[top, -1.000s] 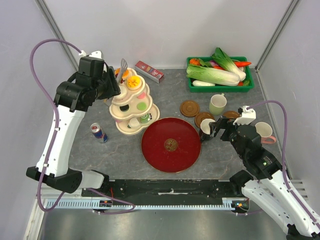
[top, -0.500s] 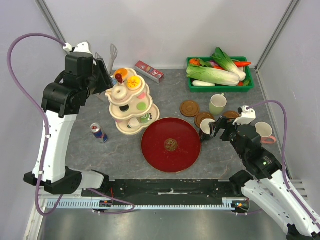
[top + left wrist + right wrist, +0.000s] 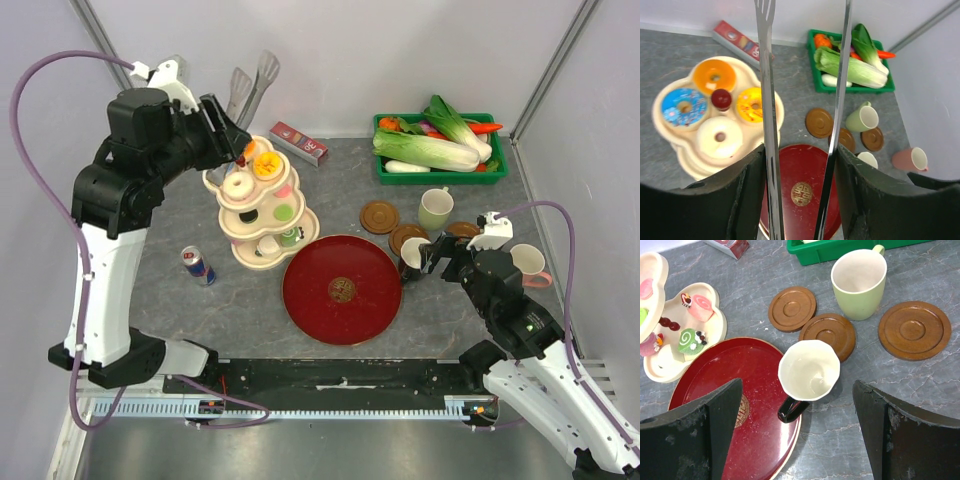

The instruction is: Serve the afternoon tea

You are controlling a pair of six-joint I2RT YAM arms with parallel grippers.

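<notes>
The left pincer [image 3: 228, 128] is raised at the back left, closed on metal tongs [image 3: 252, 82] that stick up and away from it. Just below it stands a three-tier stand [image 3: 262, 212] with donuts [image 3: 238, 184] on the top tier and small sweets on the lower ones. A can [image 3: 198, 265] stands left of the stand and a red box [image 3: 300, 143] lies behind it. A red tray [image 3: 342, 289] sits mid-surface. To its right are three coasters [image 3: 379, 216], a green mug [image 3: 435, 209] and a black mug [image 3: 413, 255]. The right pincer [image 3: 432, 256], spread wide, is at the black mug. A pinkish mug [image 3: 530, 263] stands far right. A green crate [image 3: 440, 150] of vegetables sits at the back right.
</notes>
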